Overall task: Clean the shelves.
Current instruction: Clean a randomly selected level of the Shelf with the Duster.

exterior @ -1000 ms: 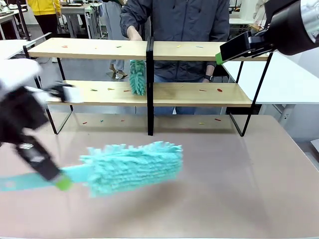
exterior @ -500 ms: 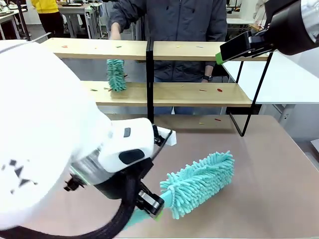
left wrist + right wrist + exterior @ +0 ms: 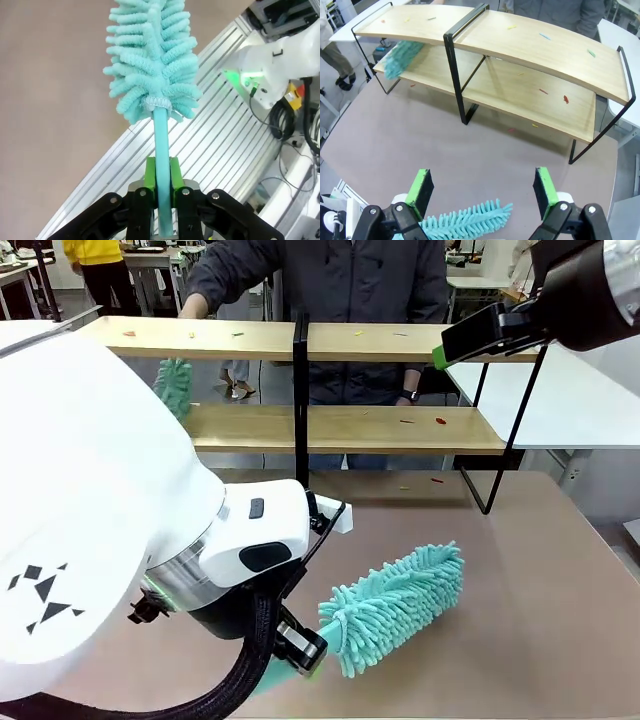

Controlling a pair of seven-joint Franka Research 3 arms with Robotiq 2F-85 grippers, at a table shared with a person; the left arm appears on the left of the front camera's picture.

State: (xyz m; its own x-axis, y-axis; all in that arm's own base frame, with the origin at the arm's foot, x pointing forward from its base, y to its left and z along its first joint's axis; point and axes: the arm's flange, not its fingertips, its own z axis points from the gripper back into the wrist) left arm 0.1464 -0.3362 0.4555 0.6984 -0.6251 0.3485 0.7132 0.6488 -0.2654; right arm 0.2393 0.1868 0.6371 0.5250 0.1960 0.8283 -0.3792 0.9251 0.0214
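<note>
The shelves (image 3: 400, 428) (image 3: 540, 55) stand at the table's far side, two light wooden boards on a black frame with a central upright (image 3: 300, 410). Small coloured scraps (image 3: 441, 421) lie on both boards. My left gripper (image 3: 300, 652) (image 3: 161, 185) is shut on the handle of a turquoise duster (image 3: 398, 603) (image 3: 150, 55) (image 3: 465, 220), whose head hangs low over the brown table, pointing right. The person's hand (image 3: 193, 306) holds a second turquoise duster (image 3: 175, 385) (image 3: 402, 57) at the lower board's left end. My right gripper (image 3: 438, 357) (image 3: 482, 187) hovers open and empty, high at the right.
My bulky left arm (image 3: 100, 540) blocks the front view's left half. A white table (image 3: 580, 400) stands to the right of the shelves. Aluminium rails (image 3: 210, 145) run along the table's near edge. More scraps (image 3: 405, 487) lie on the table under the shelves.
My left arm swung the duster from the table's left to centre-right, tilting its head more toward the shelves. The person's duster slid left along the lower board. The right gripper stayed put.
</note>
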